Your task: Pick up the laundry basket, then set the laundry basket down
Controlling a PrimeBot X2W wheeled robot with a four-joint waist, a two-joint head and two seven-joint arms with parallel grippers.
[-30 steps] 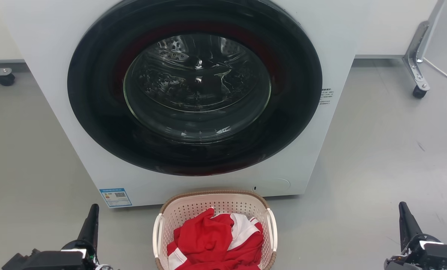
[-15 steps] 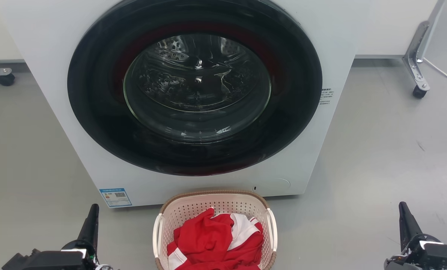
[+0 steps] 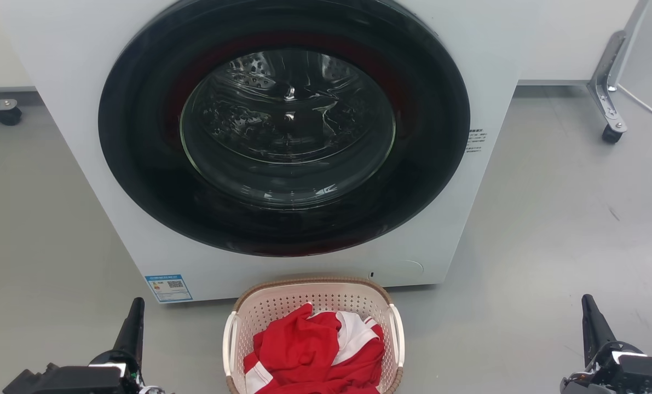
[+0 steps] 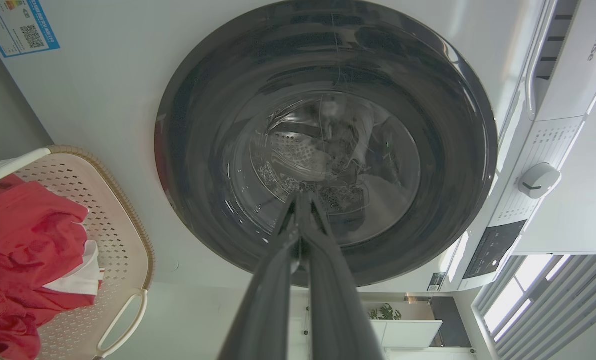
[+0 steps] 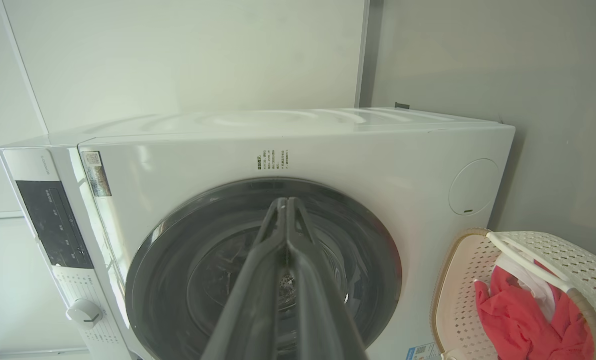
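Note:
The laundry basket (image 3: 282, 306) sits on the grey floor at the bottom centre of the head view, just in front of the washer. It is cream-pink and perforated, with a brown woven rim and white side handles, and holds red and white clothes (image 3: 315, 350). The basket (image 4: 112, 225) lies at the left of the left wrist view, and the basket (image 5: 458, 295) at the lower right of the right wrist view. My left gripper (image 3: 136, 309) is well to its left, shut and empty. My right gripper (image 3: 587, 306) is far to its right, also shut and empty.
A white front-loading washer (image 3: 457, 230) with a closed dark round door (image 3: 284, 128) rises right behind the basket. A wheeled metal leg (image 3: 610, 109) stands at the far right and a castor (image 3: 7, 115) at the far left. Bare floor lies on both sides of the basket.

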